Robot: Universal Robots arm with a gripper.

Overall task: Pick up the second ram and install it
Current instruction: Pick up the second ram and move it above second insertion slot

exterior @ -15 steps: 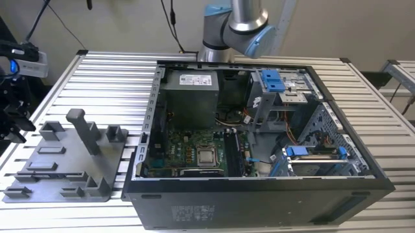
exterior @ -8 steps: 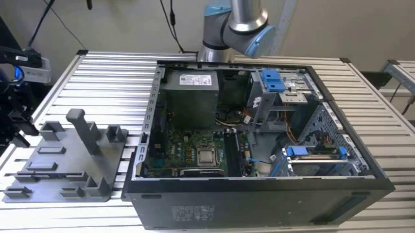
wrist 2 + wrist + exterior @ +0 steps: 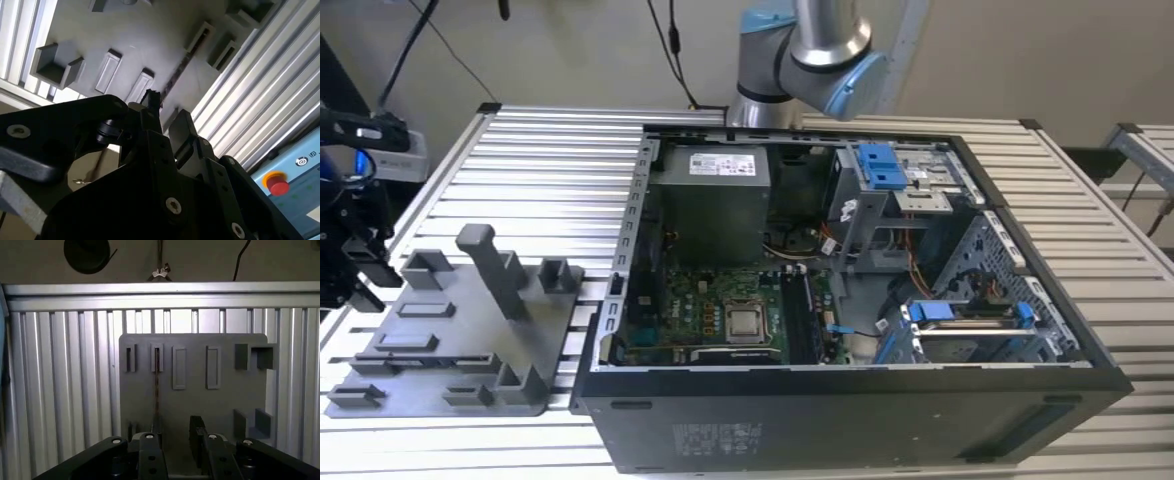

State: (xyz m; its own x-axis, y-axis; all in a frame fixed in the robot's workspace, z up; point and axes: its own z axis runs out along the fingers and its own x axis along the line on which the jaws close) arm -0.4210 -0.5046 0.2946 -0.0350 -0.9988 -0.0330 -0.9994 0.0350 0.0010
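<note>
Gripper (image 3: 175, 434) above grey holder (image 3: 200, 407) on bench (image 3: 60, 390); fingers (image 3: 196, 430) open, empty. Second ram (image 3: 156, 385) edge-on in holder slot; pickup, install into computer (image 3: 854, 420) undone.

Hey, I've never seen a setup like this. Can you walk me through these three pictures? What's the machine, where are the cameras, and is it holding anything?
The machine is a robot arm rising behind an open computer case, which lies on a ribbed metal table. The exterior view is taken from a camera off the arm. At the exterior view's left, a grey holder tray sits on the table. The two wrist views come from cameras riding on the arm, looking past its gripper down at that tray. The thin dark strip standing edge-on in a tray slot is the second ram, a memory board. The gripper's two fingers stand apart with nothing between them, so nothing is held. The gripper hovers close to the ram.
</note>
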